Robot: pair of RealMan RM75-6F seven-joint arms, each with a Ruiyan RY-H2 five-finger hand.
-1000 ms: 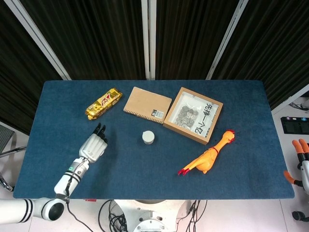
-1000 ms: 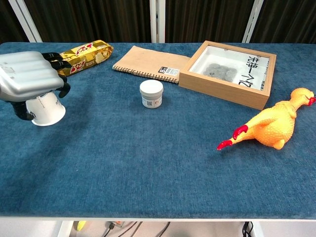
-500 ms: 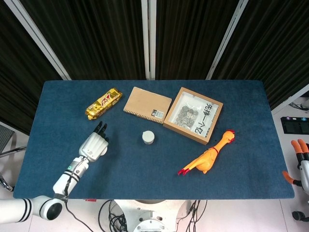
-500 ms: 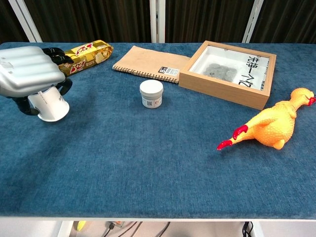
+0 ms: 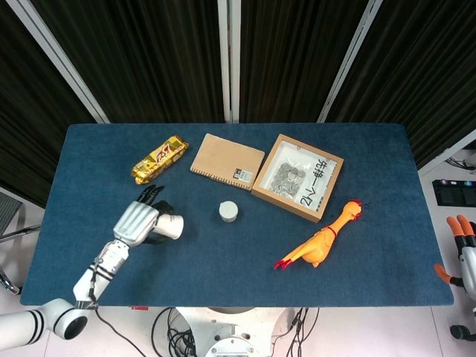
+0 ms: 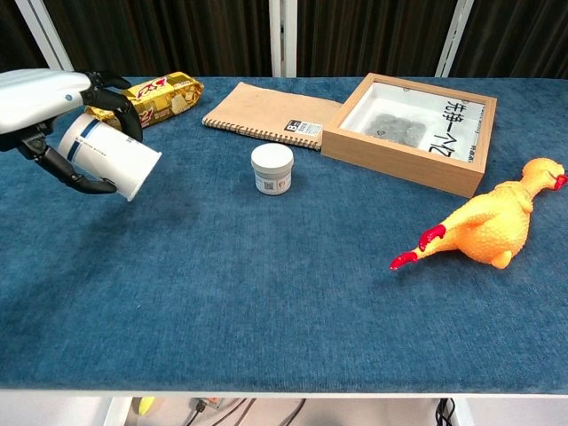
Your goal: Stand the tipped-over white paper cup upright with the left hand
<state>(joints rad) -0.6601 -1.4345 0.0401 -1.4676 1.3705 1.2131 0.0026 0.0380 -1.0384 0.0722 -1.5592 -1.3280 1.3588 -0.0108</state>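
My left hand (image 6: 40,98) grips the white paper cup (image 6: 111,157) from the side and holds it clear of the blue tabletop. The cup is tilted, and its free end points down and to the right. In the head view the left hand (image 5: 136,222) is at the table's left front, with the cup (image 5: 169,226) sticking out to its right. My right hand (image 5: 461,249) shows only at the far right edge, off the table, with its orange-tipped fingers apart and nothing in them.
A gold candy bar (image 5: 159,158) lies behind the left hand. A brown notebook (image 5: 227,161), a small white jar (image 5: 228,211), a wooden box of coins (image 5: 297,177) and a yellow rubber chicken (image 5: 321,239) lie to the right on the blue table (image 5: 387,156).
My left hand has lifted the cup off the table and turned it, so it now slants out to the right instead of sitting under the palm. The right hand has barely moved.
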